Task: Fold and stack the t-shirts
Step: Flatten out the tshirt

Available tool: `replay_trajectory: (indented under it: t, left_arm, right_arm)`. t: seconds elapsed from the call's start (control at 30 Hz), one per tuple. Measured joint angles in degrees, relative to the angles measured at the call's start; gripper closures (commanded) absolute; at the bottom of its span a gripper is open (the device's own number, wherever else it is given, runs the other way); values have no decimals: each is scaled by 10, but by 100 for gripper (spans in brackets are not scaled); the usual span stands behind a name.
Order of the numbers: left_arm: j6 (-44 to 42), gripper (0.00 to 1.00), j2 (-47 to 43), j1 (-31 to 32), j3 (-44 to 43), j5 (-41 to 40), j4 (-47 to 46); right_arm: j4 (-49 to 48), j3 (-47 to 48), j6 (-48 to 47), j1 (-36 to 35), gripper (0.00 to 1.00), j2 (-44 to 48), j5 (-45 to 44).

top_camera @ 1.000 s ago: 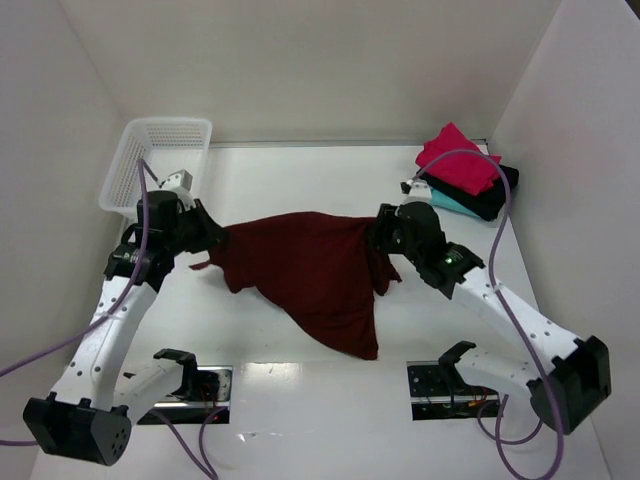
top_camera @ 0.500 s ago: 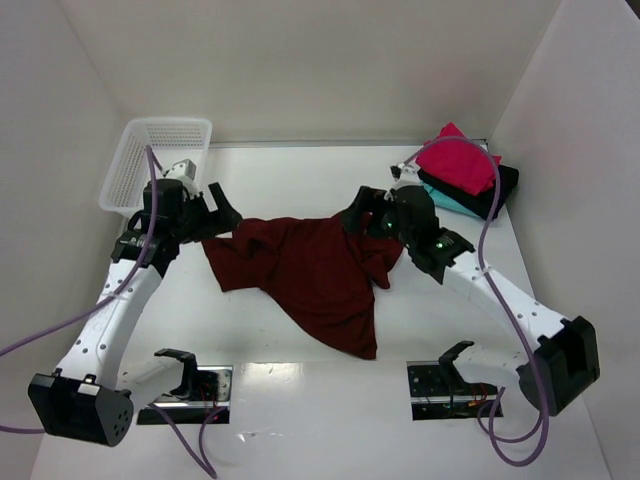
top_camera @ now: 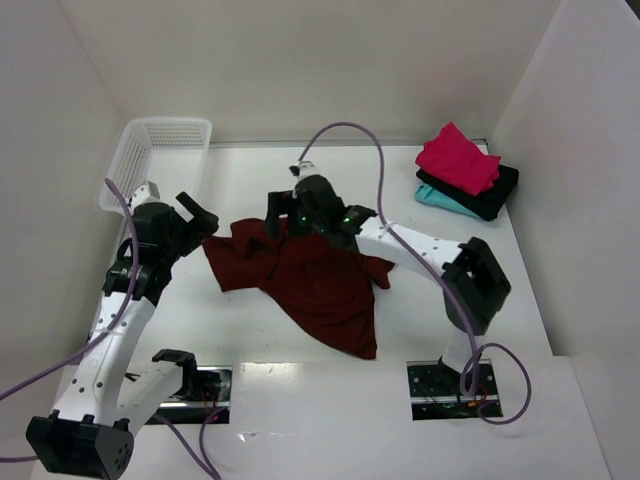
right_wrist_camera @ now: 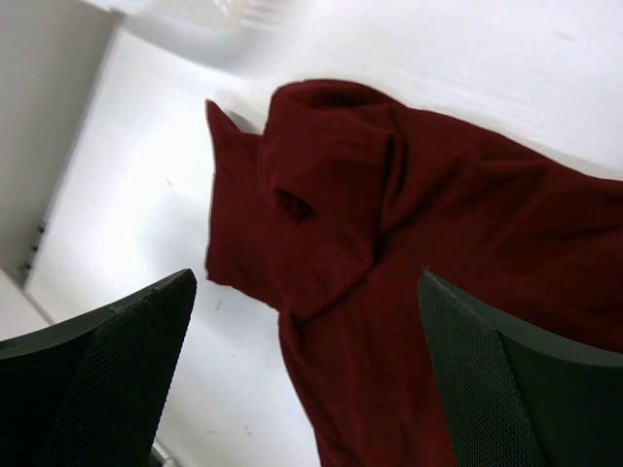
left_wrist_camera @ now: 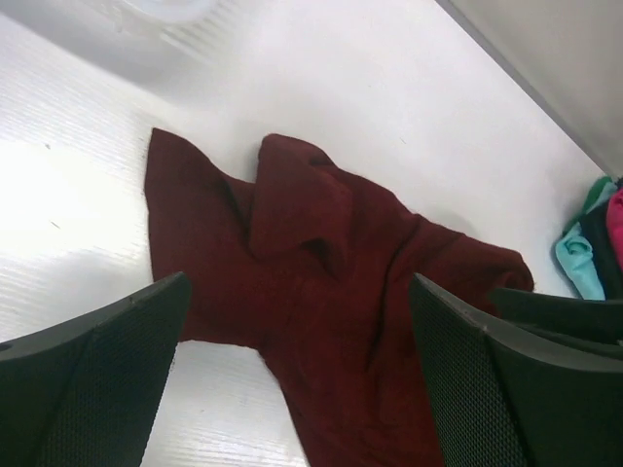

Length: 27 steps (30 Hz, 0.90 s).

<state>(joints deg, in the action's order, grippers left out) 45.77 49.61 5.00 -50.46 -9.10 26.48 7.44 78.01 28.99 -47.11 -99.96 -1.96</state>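
Both claws are spread wide and hold nothing. Left claw (top_camera: 198,214) hangs just left of the crumpled dark red shirt (top_camera: 318,285); right claw (top_camera: 279,213) hangs over its top edge. Only the top view shows the basket (top_camera: 150,150) and whole folded pile (top_camera: 465,175). Wrist views show the shirt's folds close up.

Here's the dark maroon cloth t-shirt (top_camera: 310,285): soft, matt, creased all over. The white table (top_camera: 250,335) under it has a faint sheen and fine ribbing (clearest from the left wrist). The white plastic lattice basket (top_camera: 165,135) looks smooth, slightly glossy. On the left gripper (left_wrist_camera: 297,292), black pads (left_wrist_camera: 97,375), matt with a fine meshed grain. And the folded pink-red cloth shirt (top_camera: 457,160), matt too.
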Motion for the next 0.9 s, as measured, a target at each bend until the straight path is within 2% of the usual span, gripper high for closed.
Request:
replay_trajectory:
  t: [0.3,0.53,0.73,0.83,0.9]
  left_arm:
    - [29,0,-53,-21,1,-36,-5]
    - [45,0,-103,-23,1,-58,-2]
    - [55,0,-130,-23,-5,-61,-6]
    - [55,0,-130,-23,-5,-61,-5]
    - [55,0,-131,-23,-5,-62,-3]
  right_arm:
    - [44,126,-21,-94,0,-172,-13]
    - [68,169,-20,-102,0,-216,-34]
    - [101,300,-20,-100,0,-314,-67]
    - [124,360,-23,-100,5,-357,-80]
    - [138,404,-26,-100,12,-388,-93]
